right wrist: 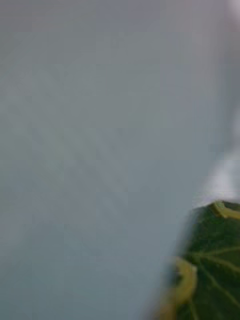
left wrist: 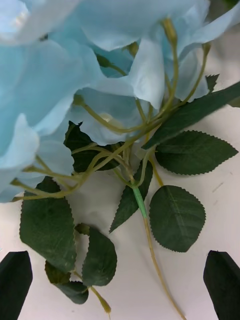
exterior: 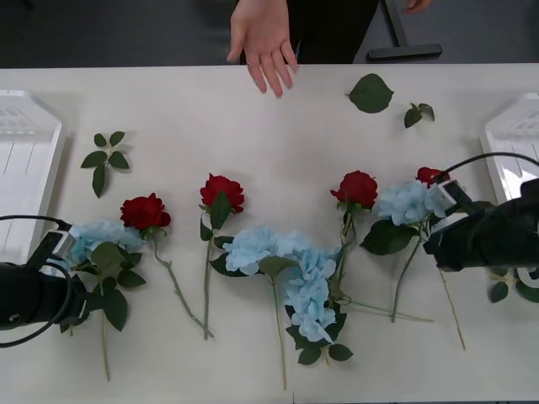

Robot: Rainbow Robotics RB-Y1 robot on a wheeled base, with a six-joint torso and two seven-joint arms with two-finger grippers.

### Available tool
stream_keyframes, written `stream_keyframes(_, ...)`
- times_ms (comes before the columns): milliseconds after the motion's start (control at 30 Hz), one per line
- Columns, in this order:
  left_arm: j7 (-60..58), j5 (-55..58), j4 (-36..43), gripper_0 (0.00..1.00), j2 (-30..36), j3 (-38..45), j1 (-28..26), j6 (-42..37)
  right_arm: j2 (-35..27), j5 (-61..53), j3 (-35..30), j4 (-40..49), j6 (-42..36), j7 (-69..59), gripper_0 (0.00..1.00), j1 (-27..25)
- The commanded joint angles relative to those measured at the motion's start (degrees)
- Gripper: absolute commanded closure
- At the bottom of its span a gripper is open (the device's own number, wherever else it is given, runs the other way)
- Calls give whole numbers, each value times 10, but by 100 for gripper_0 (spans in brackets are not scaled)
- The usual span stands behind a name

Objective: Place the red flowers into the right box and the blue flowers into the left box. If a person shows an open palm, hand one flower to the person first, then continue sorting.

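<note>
1. Four red flowers lie in a row across the middle of the front view: one left of centre (exterior: 145, 211), one beside it (exterior: 222, 193), one right of centre (exterior: 356, 188), and one partly hidden at the right (exterior: 429, 175).
2. I count four blue flowers: one at the lower left (exterior: 99, 236), two touching in the lower middle (exterior: 286, 265), and one at the right (exterior: 410, 202).
3. I see the left box (exterior: 25, 168) at the left edge and the right box (exterior: 509, 143) at the right edge.
4. My left hand (left wrist: 120, 280) sits at the lower left of the front view, right over the blue flower there. Its black fingers (left wrist: 15, 285) are apart, with the green stem and leaves between them, not touching.
5. My right arm (exterior: 484, 236) is at the right of the front view, next to the right blue flower. I cannot tell how the right hand is set.
6. At the top middle, the person holds out an open palm (exterior: 263, 42) over the far edge of the worktop (exterior: 253, 118).
7. Loose green leaves lie at the upper left (exterior: 105, 158) and upper right (exterior: 370, 93).
</note>
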State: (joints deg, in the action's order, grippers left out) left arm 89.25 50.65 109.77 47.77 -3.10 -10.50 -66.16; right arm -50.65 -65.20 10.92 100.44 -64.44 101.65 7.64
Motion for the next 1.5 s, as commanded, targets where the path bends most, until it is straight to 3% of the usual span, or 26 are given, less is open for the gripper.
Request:
stream_keyframes(33, -35, -16, -21, 0, -20, -21, 36, 12, -5, -77, -122, 19, -35, 36, 100, 1)
stream_keyframes(167, -39, -51, -25, 0, -26, -35, 47, 12, -5, -161, -192, 19, -39, 81, 100, 12)
stream_keyframes(333, -43, -57, -27, 0, -29, -38, 49, 13, -3, -260, -199, 18, 37, 117, 100, 47)
stream_keyframes(633, -38, -64, -27, 0, -29, -37, 49, 17, 8, -409, -31, 19, 277, 214, 100, 214)
stream_keyframes(767, -38, -64, -27, 0, -29, -37, 49, 17, 47, -441, 2, 19, 349, 281, 100, 277)
stream_keyframes(1167, -38, -64, -27, 0, -29, -37, 49, 17, 143, -441, 2, 19, 405, 386, 100, 383)
stream_keyframes(1500, -38, -64, -27, 0, -29, -37, 49, 17, 164, -441, 2, 19, 415, 386, 100, 396)
